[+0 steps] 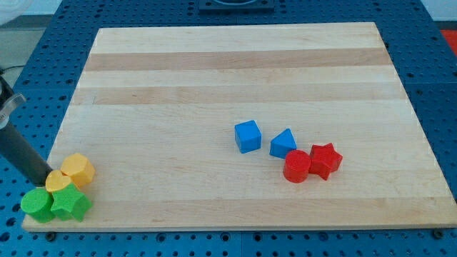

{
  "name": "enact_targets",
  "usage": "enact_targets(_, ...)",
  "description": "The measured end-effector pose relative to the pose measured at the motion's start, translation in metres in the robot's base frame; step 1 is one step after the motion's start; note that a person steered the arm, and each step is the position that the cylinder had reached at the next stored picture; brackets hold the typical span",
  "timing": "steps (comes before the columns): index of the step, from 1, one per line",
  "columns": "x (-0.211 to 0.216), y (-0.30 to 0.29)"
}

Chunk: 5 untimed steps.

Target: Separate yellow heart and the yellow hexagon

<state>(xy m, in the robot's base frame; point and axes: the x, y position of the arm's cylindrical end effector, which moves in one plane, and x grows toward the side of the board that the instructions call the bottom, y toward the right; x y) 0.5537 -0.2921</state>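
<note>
No readable txt, labels, nos. or signs anywhere in view.

Single camera view only, nothing shared with a second one. High, steep downward angle from the near edge of the pale wooden plank desk (235,64), facing toward the view's top. Mid distance: whole desk fits, far edge narrower. Blue perforated base plate (435,78) borders it on all sides. Dark fixture (234,4) cut off at top.
</note>
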Motion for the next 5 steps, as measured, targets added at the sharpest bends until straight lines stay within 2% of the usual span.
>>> enact_targets(4, 0.0, 0.024)
enact_targets(5, 0.0, 0.051)
